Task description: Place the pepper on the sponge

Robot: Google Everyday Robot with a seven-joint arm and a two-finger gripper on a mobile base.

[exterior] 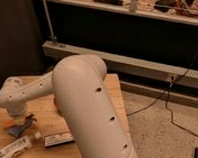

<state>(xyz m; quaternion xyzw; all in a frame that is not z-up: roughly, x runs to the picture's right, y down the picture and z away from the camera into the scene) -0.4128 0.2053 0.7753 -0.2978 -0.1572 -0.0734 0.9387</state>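
wooden table point(114, 94) carries a blue sponge point(17, 131), orange pepper point(9, 124) beside it, white packet point(16, 147) and dark bar point(59, 140); gripper point(24, 122) hangs above the sponge.

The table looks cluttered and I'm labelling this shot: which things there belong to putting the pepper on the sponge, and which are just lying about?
For the job:
- pepper
- sponge
- gripper, low over both near the table's left edge

Lying about:
- white packet at the front
- dark bar beside it
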